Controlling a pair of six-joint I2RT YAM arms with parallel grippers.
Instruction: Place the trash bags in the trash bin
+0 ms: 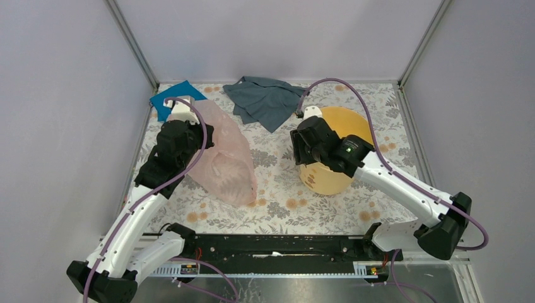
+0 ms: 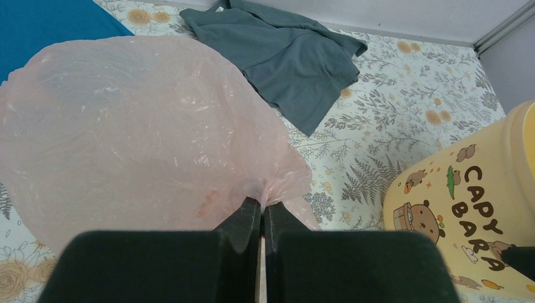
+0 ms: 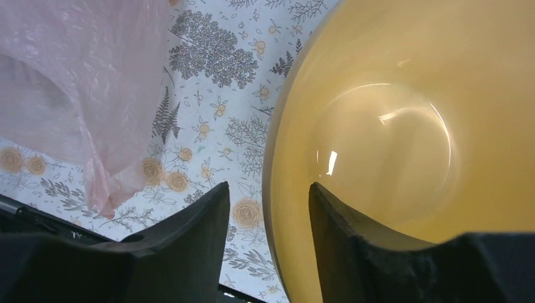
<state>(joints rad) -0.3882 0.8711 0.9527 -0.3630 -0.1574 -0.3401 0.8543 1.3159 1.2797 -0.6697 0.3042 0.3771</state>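
Thin, wrinkly, translucent pink plastic-film trash bag (image 2: 126, 126), smooth glossy yellow plastic trash bin (image 3: 391, 145), soft matt creased grey cloth (image 2: 290, 63), flat matt teal cloth (image 2: 44, 25), matt floral-printed table cover (image 1: 284, 205)

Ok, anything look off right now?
Nothing spilled or damaged. The bag lies outside the bin, pinched by the left gripper. The right gripper straddles the bin rim, jaws open. A crumpled grey cloth lies beyond them.

Thin translucent pale pink plastic film bag (image 1: 224, 161): left half of flower-patterned worktop (image 1: 277, 202). Round yellow-orange plastic bucket (image 1: 325, 180): right of bag, apart. Teal cloth (image 1: 173, 95): far left corner, just behind bag. Grey cloth (image 1: 262, 101): far edge, centre.
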